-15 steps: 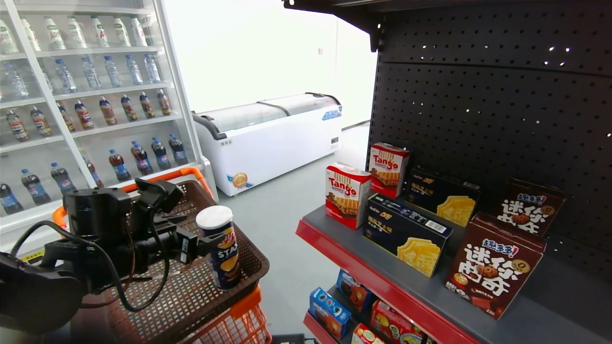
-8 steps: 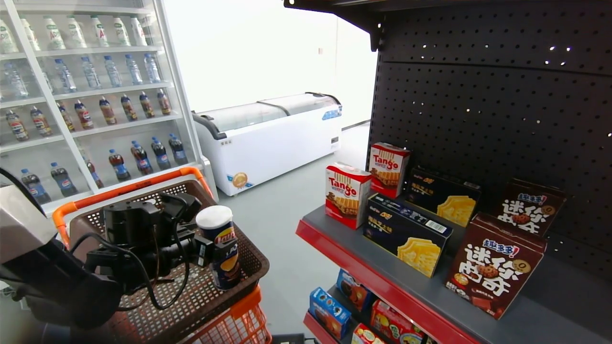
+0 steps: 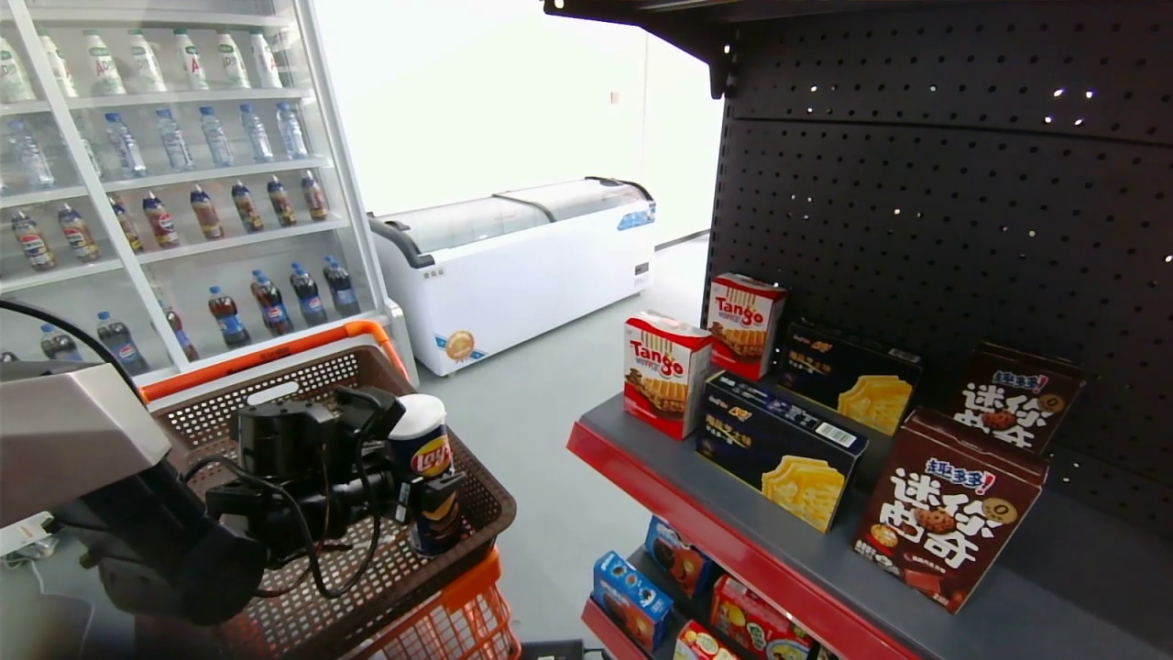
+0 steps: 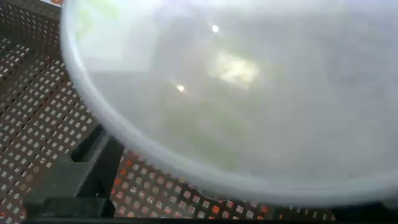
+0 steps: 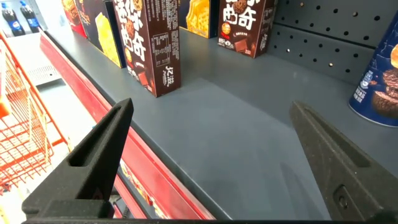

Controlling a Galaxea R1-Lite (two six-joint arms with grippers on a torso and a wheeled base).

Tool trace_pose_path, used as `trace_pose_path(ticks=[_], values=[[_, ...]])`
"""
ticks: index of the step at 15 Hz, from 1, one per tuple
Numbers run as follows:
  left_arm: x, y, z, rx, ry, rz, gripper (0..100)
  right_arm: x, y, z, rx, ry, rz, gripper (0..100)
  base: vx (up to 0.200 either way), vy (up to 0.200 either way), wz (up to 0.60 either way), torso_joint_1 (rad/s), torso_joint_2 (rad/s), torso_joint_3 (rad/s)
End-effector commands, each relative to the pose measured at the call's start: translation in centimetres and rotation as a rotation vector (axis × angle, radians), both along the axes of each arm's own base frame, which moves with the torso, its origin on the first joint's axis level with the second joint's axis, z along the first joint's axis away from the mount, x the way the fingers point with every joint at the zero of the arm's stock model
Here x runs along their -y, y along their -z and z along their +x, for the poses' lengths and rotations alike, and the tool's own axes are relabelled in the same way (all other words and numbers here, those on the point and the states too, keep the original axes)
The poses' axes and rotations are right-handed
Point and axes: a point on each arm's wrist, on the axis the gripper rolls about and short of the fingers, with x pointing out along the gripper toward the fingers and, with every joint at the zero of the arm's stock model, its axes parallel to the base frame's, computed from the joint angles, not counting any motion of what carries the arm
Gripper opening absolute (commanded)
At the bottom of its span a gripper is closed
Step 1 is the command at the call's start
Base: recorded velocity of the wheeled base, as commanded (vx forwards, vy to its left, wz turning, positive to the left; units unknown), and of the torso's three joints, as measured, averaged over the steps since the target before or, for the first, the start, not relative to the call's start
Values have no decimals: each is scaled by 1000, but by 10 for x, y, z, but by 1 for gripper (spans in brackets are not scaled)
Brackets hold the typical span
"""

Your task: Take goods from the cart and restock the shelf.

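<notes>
Left gripper (image 3: 414, 492) is open around the crisp can (image 3: 423, 451) about halfway up its wall, with one dark finger (image 3: 440, 495) lying across the side that faces the head view. The can stands upright, long axis vertical, white lid (image 3: 417, 414) on top and base down in the near right corner of the brown cart basket (image 3: 481, 515). The left wrist view looks at that lid (image 4: 236, 93) from very close, with the basket's perforated floor (image 4: 37, 118) beyond it. The basket's orange handle (image 3: 275, 346) runs along its far side.

Right gripper (image 5: 211, 107) hangs above the grey shelf deck (image 5: 236, 149) with its two fingers spread wide apart and nothing between them. A dark brown box (image 5: 149, 50) stands near it on the deck, and a blue tub (image 5: 379, 81) stands further along. In the head view the shelf (image 3: 632, 429) stands to the right of the cart, with boxes in rows.
</notes>
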Motion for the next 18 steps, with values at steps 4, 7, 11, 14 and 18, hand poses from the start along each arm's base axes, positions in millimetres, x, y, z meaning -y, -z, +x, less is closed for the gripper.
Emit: trace_pose_path(ticks=[4,7,11,14,18], values=[[9,-1,17,50,20,-6,0,0,0,0,-1,0,1,100,0,0,0,0,0,0],[10,-5,20,73,25,-1,0,0,0,0,-1,0,-1,100,0,0,0,0,0,0],[12,-19,10,94,27,-4,0,0,0,0,-1,0,1,100,0,0,0,0,0,0],[20,-56,2,184,50,-44,0,0,0,0,-1,0,1,100,0,0,0,0,0,0],[45,-130,-33,253,136,-155,0,0,0,0,-1,0,-1,100,0,0,0,0,0,0]])
